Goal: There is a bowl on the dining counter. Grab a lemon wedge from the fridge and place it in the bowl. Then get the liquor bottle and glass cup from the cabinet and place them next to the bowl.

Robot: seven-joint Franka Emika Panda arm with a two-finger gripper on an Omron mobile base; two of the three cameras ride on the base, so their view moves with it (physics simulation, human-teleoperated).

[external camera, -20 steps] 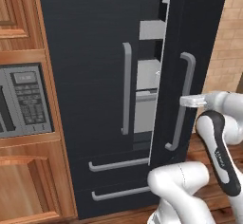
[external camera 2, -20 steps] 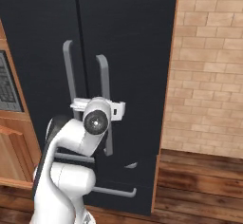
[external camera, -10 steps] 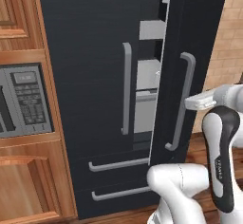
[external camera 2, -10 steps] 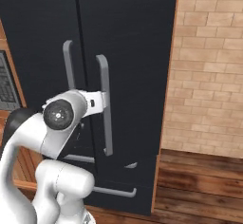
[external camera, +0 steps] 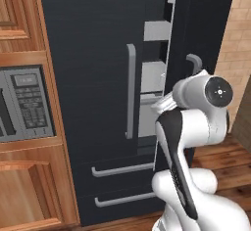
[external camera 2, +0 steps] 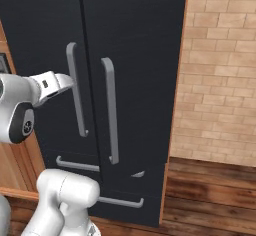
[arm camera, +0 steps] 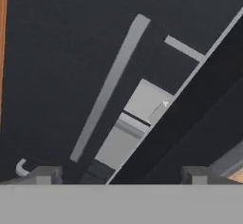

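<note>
The tool (arm camera: 118,173) hangs wide and empty before the fridge (external camera: 98,54), whose right door (external camera: 206,44) stands ajar, likely for widening.

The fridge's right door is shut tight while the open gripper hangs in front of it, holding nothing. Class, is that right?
Not quite. The fridge's right door stands ajar; the left base view shows pale shelves through the gap. The gripper is open and empty, as stated.

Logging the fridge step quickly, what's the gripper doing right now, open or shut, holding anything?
Gripper: open, jaws wide apart, holding nothing; it faces the gap of the partly open fridge door.
</note>
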